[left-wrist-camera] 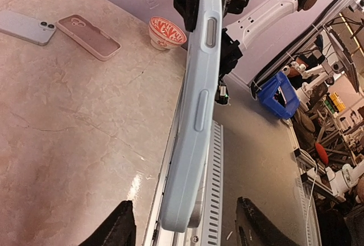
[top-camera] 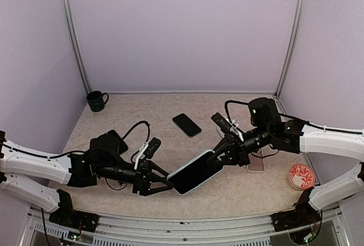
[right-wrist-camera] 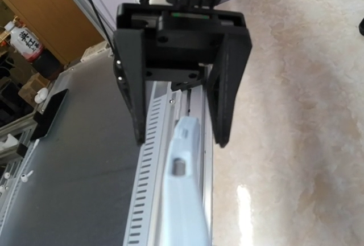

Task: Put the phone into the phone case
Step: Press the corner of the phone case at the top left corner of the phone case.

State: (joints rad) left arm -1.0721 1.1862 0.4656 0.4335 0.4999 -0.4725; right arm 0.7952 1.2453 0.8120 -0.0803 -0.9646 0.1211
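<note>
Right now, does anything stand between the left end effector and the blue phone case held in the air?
Nothing visible does. The left end effector is open, its fingers either side of one end of the blue phone case, not touching it.

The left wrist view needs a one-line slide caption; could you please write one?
The right gripper clamps the blue-cased phone, edge-on inside the open left gripper.
</note>
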